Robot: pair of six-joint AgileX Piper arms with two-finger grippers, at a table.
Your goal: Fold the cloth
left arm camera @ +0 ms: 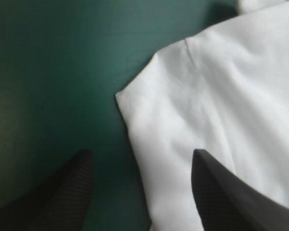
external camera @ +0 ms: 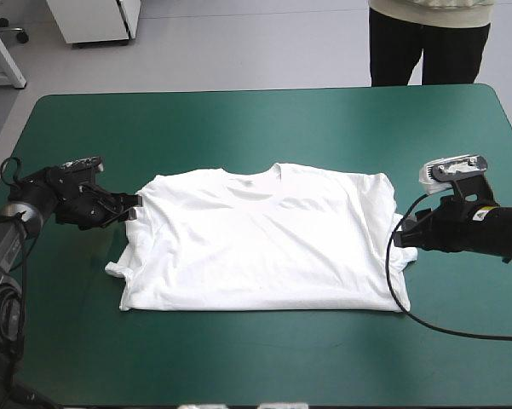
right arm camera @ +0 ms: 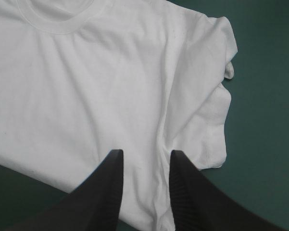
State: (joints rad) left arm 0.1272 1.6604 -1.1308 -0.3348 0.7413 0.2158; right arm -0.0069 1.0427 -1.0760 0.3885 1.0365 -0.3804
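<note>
So the T-shirt (external camera: pixel 264 243) lies folded in half on the desk (external camera: pixel 238 119), left pincer (left arm camera: pixel 142 153) open astride one sleeve edge, right pincer (right arm camera: pixel 146 153) seemingly open too over the other side, probably poised for matching grabs.

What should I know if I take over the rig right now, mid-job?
Left gripper: open, low at the T-shirt's left edge, one finger over the cloth, the other over the teal-green cover.
Right gripper: open, over the T-shirt's right edge near the sleeve, gripping nothing.
T-shirt: folded in half mid-table, collar toward the far edge.
Done: folded in half. Left: the rest of the folding; probably grasp both sides next.
</note>
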